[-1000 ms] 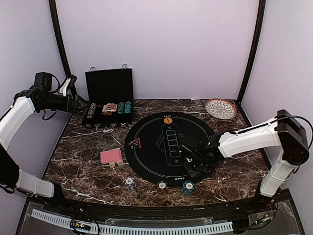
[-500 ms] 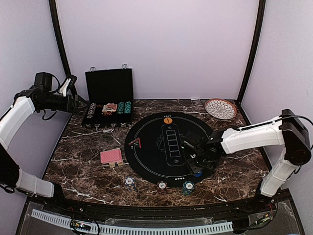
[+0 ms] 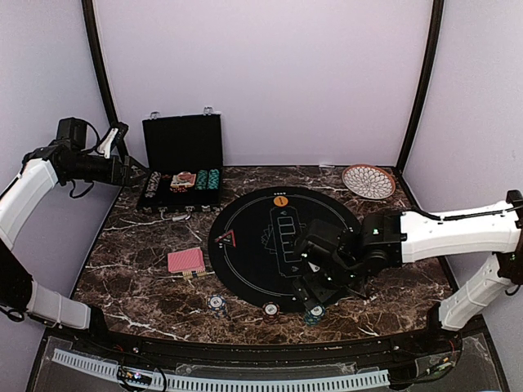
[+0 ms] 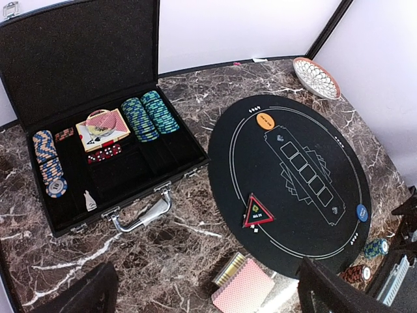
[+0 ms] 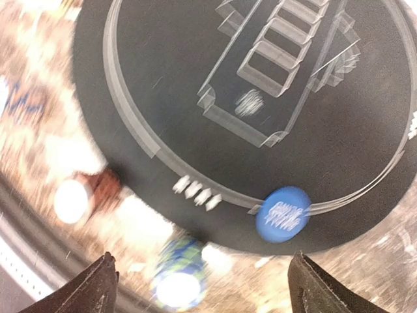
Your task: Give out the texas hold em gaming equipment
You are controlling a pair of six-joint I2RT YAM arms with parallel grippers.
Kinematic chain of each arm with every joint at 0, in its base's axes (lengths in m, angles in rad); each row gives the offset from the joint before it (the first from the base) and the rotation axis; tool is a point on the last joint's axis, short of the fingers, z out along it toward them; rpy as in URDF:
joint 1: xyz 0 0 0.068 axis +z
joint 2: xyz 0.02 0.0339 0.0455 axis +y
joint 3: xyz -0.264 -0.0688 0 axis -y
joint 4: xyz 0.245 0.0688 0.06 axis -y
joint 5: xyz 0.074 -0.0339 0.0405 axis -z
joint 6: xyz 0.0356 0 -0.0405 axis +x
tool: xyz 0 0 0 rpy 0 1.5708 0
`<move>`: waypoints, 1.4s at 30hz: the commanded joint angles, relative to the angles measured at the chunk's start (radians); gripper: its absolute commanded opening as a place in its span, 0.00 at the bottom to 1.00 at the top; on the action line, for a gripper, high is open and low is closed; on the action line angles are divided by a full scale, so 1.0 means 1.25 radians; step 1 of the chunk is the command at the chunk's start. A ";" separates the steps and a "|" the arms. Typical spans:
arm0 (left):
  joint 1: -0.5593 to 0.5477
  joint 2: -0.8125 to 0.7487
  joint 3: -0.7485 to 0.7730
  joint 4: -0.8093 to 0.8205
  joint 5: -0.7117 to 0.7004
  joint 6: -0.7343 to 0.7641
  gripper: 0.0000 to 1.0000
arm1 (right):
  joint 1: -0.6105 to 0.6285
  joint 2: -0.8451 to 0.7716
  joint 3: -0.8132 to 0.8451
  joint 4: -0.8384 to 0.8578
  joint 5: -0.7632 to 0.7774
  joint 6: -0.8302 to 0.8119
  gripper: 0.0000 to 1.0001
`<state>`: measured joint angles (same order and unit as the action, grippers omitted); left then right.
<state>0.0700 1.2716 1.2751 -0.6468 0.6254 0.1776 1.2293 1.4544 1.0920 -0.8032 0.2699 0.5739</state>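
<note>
The right hand (image 5: pixel 203 287) hovers with fingers spread wide and empty over the near rim of the large round black mat (image 5: pixel 163 78). The small blue marker disc (image 5: pixel 282 214) lies flat on the mat's white ring, just ahead of the fingertips and untouched. The left hand (image 4: pixel 208 297), also spread, hangs above the brown marble tabletop (image 4: pixel 195 215).

The left arm (image 3: pixel 29 188) bends high at the frame's left edge, and the left gripper (image 3: pixel 131 170) points right with fingers spread wide. The right arm (image 3: pixel 458 233) reaches from the right edge toward lower centre, and the right gripper (image 3: pixel 313 286) is angled downward with fingers (image 5: pixel 98 287) well apart.
</note>
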 commanded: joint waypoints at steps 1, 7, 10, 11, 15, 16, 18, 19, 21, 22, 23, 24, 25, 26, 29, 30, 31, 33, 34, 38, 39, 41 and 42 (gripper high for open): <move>0.004 -0.014 0.014 -0.026 0.019 0.016 0.99 | 0.056 0.015 -0.022 -0.053 -0.053 0.064 0.92; 0.004 -0.015 0.015 -0.027 0.023 0.017 0.99 | 0.061 0.041 -0.046 -0.031 -0.053 0.074 0.91; 0.004 -0.015 0.019 -0.027 0.025 0.016 0.99 | 0.061 0.060 -0.063 -0.017 -0.048 0.078 0.91; 0.004 -0.015 0.019 -0.028 0.026 0.015 0.99 | 0.061 0.061 -0.068 -0.008 -0.047 0.078 0.90; 0.004 -0.014 0.021 -0.027 0.027 0.011 0.99 | 0.060 0.069 -0.077 0.029 -0.056 0.076 0.84; 0.004 -0.014 0.022 -0.027 0.028 0.010 0.99 | 0.060 0.072 -0.078 0.036 -0.060 0.075 0.83; 0.004 -0.014 0.022 -0.027 0.028 0.010 0.99 | 0.060 0.078 -0.086 0.050 -0.063 0.073 0.80; 0.003 -0.013 0.023 -0.027 0.027 0.010 0.99 | 0.060 0.080 -0.089 0.058 -0.066 0.073 0.79; 0.004 -0.012 0.023 -0.028 0.027 0.010 0.99 | 0.058 0.084 -0.096 0.070 -0.070 0.072 0.76; 0.004 -0.012 0.023 -0.028 0.027 0.010 0.99 | 0.056 0.085 -0.098 0.076 -0.073 0.072 0.75; 0.003 -0.013 0.023 -0.029 0.026 0.011 0.99 | 0.055 0.086 -0.100 0.080 -0.074 0.072 0.74; 0.004 -0.013 0.023 -0.030 0.026 0.012 0.99 | 0.053 0.089 -0.101 0.082 -0.074 0.073 0.73; 0.004 -0.014 0.023 -0.029 0.025 0.012 0.99 | 0.051 0.092 -0.102 0.083 -0.073 0.072 0.72; 0.004 -0.015 0.022 -0.029 0.026 0.013 0.99 | 0.050 0.094 -0.104 0.084 -0.071 0.071 0.72; 0.004 -0.016 0.022 -0.030 0.027 0.012 0.99 | 0.043 0.094 -0.104 0.089 -0.070 0.069 0.68; 0.004 -0.017 0.022 -0.030 0.027 0.011 0.99 | 0.041 0.092 -0.104 0.092 -0.070 0.069 0.67; 0.004 -0.017 0.022 -0.030 0.027 0.012 0.99 | 0.040 0.093 -0.104 0.092 -0.069 0.068 0.66; 0.004 -0.018 0.022 -0.030 0.026 0.012 0.99 | 0.038 0.095 -0.105 0.092 -0.068 0.067 0.64; 0.004 -0.018 0.022 -0.030 0.027 0.012 0.99 | 0.038 0.096 -0.105 0.092 -0.068 0.067 0.63; 0.003 -0.018 0.023 -0.030 0.027 0.013 0.99 | 0.036 0.099 -0.110 0.097 -0.066 0.068 0.59; 0.004 -0.018 0.023 -0.030 0.027 0.013 0.99 | 0.036 0.099 -0.112 0.097 -0.066 0.068 0.58; 0.004 -0.018 0.024 -0.030 0.027 0.013 0.99 | 0.036 0.100 -0.113 0.099 -0.068 0.068 0.56; 0.004 -0.018 0.025 -0.030 0.027 0.013 0.99 | 0.036 0.099 -0.114 0.098 -0.069 0.067 0.55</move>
<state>0.0704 1.2716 1.2751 -0.6624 0.6392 0.1806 1.2800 1.5684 0.9619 -0.6968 0.1795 0.6559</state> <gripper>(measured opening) 0.987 0.562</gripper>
